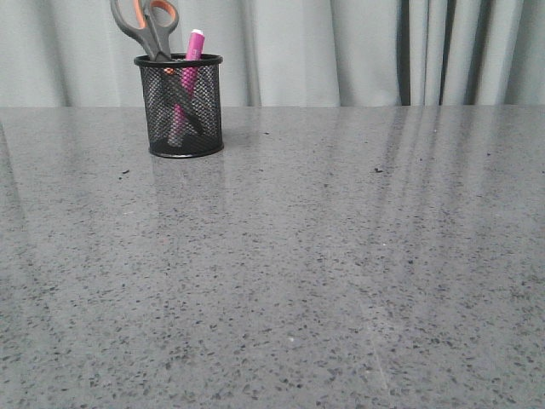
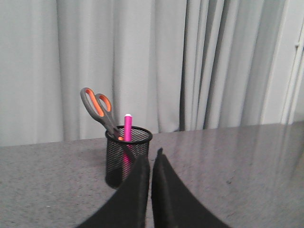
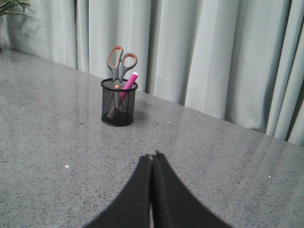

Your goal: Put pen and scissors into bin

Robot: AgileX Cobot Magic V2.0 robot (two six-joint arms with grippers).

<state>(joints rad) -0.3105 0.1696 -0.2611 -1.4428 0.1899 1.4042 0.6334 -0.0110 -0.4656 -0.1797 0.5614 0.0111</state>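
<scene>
The black mesh bin (image 1: 180,106) stands at the far left of the grey table, seen also in the wrist views (image 2: 127,156) (image 3: 118,103). Inside it the scissors (image 1: 146,25) stand blades down with grey and orange handles sticking out, also visible from both wrists (image 2: 97,107) (image 3: 120,61). The pink pen (image 1: 191,53) leans beside them in the bin (image 2: 128,127) (image 3: 129,81). My left gripper (image 2: 151,156) is shut and empty, a little short of the bin. My right gripper (image 3: 152,156) is shut and empty, well back from the bin. Neither gripper shows in the front view.
A grey speckled table (image 1: 341,273) runs to a pale curtain (image 1: 341,51) behind. A plant's leaves (image 3: 12,5) show at a far corner in the right wrist view.
</scene>
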